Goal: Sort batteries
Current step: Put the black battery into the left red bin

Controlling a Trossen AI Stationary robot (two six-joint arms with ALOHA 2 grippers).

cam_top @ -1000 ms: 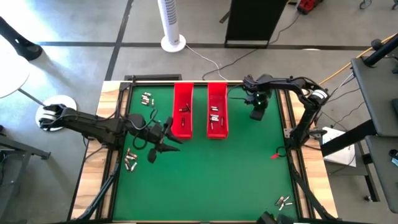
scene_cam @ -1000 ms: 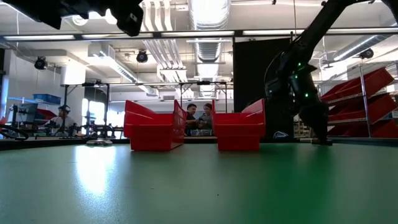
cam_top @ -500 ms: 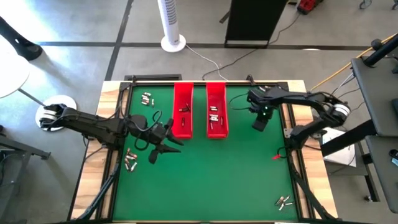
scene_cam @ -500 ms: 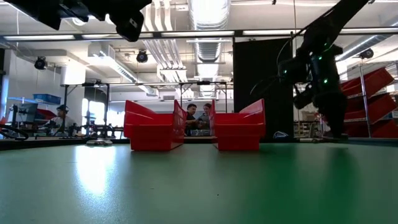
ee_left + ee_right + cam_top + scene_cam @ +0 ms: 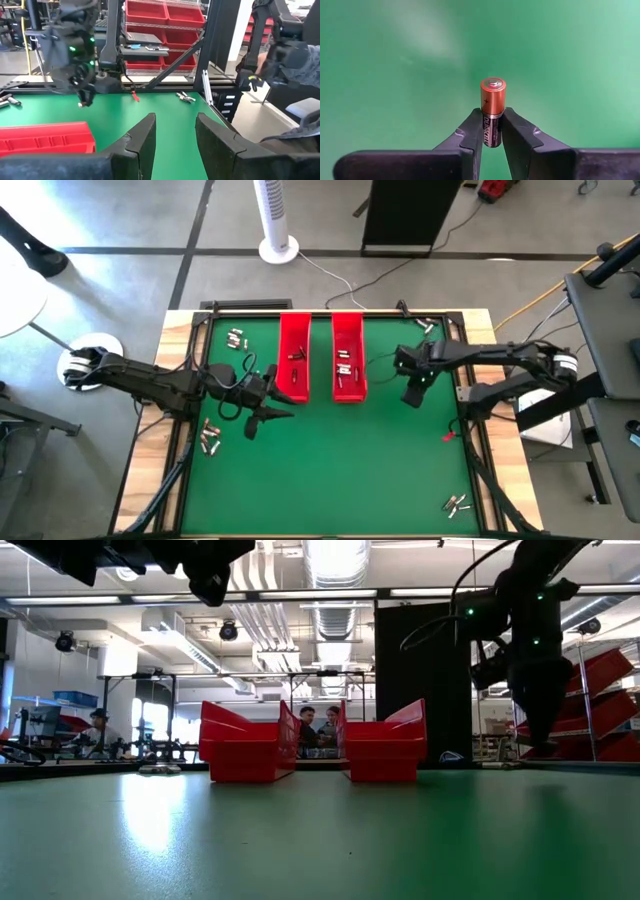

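Copper-topped, black-bodied battery point(image 5: 493, 111) standing upright between the right gripper point(image 5: 493, 131) fingers, pinched at its dark lower half, raised over bare green mat point(image 5: 330, 470) just right of the right red tray point(image 5: 349, 367) (a few batteries inside). Loose silvery batteries point(image 5: 209, 438) lying near the left gripper point(image 5: 262, 413), jaws parted, holding nothing.

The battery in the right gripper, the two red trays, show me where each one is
battery point(image 5: 493, 107), right wrist view, on its coppery upper half.
battery's lower half point(image 5: 492, 131), right wrist view, midway between the fingertips clamping it.
left red tray point(image 5: 293, 358), high view, on its floor.
right red tray point(image 5: 349, 387), high view, on its floor.
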